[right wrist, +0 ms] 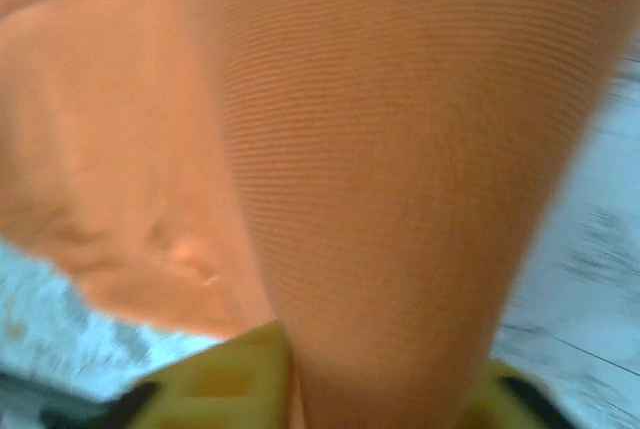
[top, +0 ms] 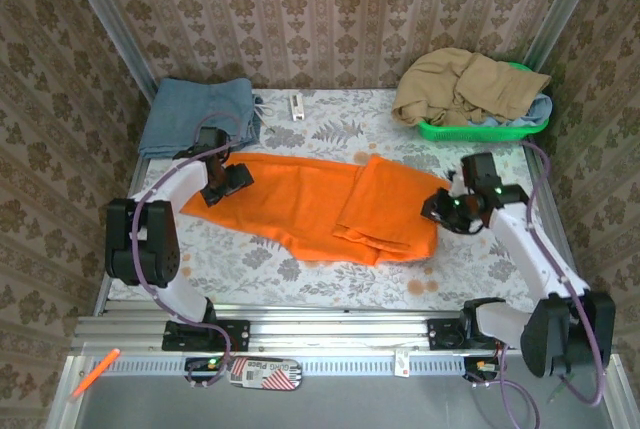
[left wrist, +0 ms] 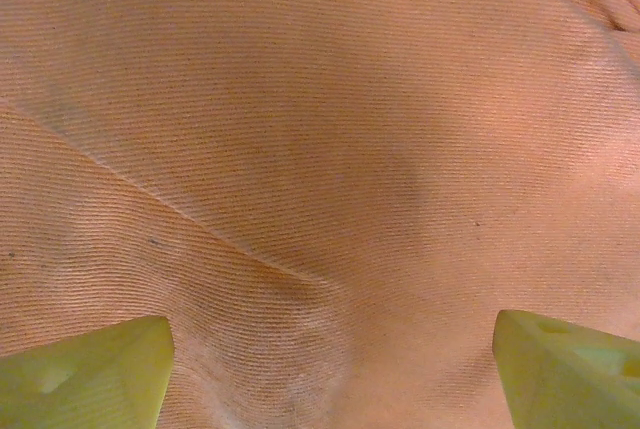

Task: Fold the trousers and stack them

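On the table (top: 300, 274), seen from above, the trousers (top: 320, 204) lie half folded, the left pincer (top: 225, 184) over one end, the right pincer (top: 440, 211) at the fold. The left wrist shows fingers (left wrist: 90, 374) wide apart over flat cloth, holding nothing, likely there to steady it. The right wrist shows cloth between its fingers (right wrist: 220, 379), grip unclear through blur.

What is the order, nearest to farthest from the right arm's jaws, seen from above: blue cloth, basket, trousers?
1. Trousers, mid-table, just left.
2. Basket, far right corner.
3. Blue cloth, far left corner.
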Motion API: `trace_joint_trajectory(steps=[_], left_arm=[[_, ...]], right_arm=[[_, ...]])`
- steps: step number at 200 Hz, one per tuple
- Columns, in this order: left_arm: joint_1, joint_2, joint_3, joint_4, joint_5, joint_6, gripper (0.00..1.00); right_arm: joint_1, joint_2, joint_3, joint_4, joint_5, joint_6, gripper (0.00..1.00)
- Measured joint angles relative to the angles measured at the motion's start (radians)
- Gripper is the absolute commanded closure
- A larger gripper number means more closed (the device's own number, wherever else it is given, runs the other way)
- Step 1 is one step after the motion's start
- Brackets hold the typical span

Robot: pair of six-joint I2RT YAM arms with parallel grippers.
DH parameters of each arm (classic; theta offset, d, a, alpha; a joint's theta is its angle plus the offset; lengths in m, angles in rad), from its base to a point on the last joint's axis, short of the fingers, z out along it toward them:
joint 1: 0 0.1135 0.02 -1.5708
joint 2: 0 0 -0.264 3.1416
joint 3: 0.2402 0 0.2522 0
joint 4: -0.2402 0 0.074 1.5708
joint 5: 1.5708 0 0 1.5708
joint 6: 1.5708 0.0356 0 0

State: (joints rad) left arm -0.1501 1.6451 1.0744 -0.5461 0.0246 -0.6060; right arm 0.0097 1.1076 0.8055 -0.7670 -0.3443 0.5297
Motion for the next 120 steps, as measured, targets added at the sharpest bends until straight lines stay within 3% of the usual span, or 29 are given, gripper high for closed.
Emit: trace_joint_trajectory(steps=[29,65,90,120], left_arm=[[-0.003,-0.021,-0.046,0.010,0.000,0.000,0.17],[-0.019,-0.062,-0.062,0.008,0.001,0.001,0.17],[-0.045,-0.128,-0.082,0.009,0.000,0.001,0.17],[-0.072,-0.171,-0.108,0.010,0.000,0.001,0.17]], right_arm=[[-0.080,-0.100,-0.034,-0.046,0.135,0.037,0.02],[-0.057,-0.157,0.011,-0.063,0.215,0.042,0.37],[0.116,-0.098,0.040,-0.056,0.254,0.051,0.50],[0.460,0.127,0.152,-0.053,0.335,0.053,0.31]])
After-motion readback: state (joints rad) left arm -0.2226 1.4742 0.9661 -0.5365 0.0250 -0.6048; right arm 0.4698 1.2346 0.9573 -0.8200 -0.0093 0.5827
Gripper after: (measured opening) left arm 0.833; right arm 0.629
